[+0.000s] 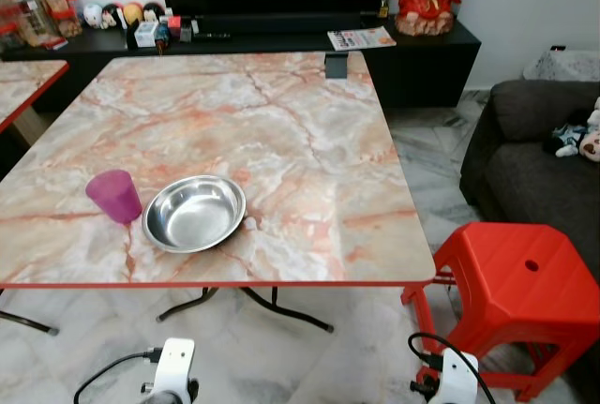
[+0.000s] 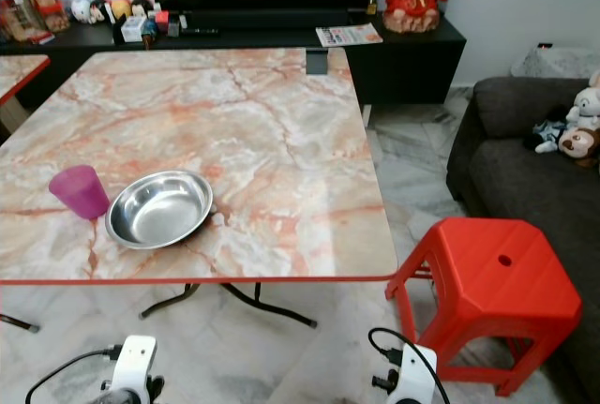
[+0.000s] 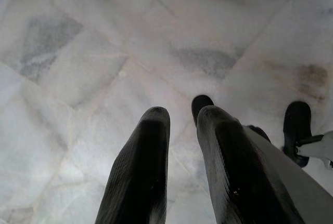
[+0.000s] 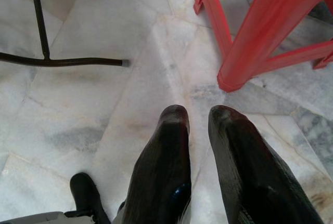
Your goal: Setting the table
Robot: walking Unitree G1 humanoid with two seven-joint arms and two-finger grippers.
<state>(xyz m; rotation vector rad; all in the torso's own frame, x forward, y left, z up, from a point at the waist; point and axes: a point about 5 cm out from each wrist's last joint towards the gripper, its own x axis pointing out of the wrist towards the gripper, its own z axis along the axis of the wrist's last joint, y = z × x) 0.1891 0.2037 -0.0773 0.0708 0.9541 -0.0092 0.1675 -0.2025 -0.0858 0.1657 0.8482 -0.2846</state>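
A marble-patterned table (image 1: 281, 113) with a red edge stands before me. Near the middle of its front edge sits an empty steel bowl (image 1: 194, 212), and a purple plastic cup (image 1: 114, 195) stands upright just left of it, close but apart. Both arms hang low below the table's front edge. My left gripper (image 3: 179, 112) points at the marble floor, its fingers slightly apart with nothing between them. Above the floor beside the red stool's leg (image 4: 244, 42), my right gripper (image 4: 200, 115) is likewise slightly open and holds nothing.
A red plastic stool (image 1: 520, 282) stands at the table's front right corner. A dark sofa (image 1: 534, 160) with soft toys lies further right. A black TV console (image 1: 412, 57) with clutter runs behind the table. A second marble table (image 1: 23, 81) is at the left. Black table legs (image 1: 244, 306) cross the floor.
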